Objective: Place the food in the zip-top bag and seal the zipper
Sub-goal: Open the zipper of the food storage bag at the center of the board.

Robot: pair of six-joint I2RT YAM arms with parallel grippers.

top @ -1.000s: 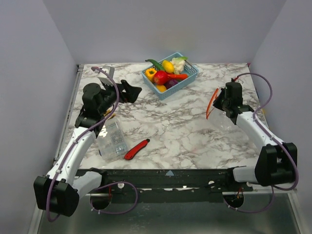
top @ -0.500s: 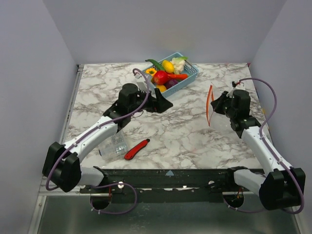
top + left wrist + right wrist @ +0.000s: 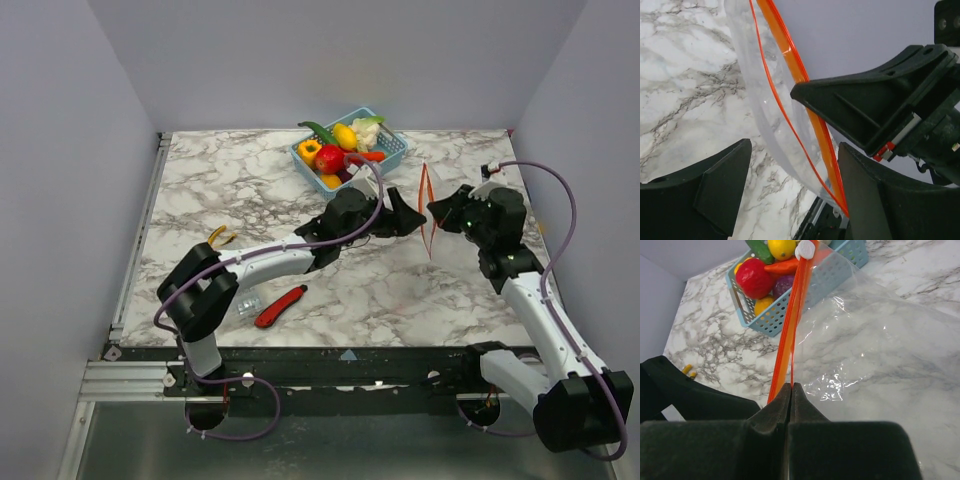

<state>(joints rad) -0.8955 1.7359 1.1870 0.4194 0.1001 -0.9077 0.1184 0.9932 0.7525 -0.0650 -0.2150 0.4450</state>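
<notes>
Showing the blue basket (image 3: pixel 398 143) at the far edge of the marble table (image 3: pixel 250 190), heaped with the food (image 3: pixel 332 158): red, yellow, orange, purple, green and white pieces. The zip-top bag (image 3: pixel 865 350) is held up just right of the basket, its zipper (image 3: pixel 785 360) running upright and pinched in the fully closed right gripper (image 3: pixel 791 390). The left arm stretches across the table. The left gripper (image 3: pixel 412 220) has its fingers apart, the bag's mouth edge between them, nothing clamped.
</notes>
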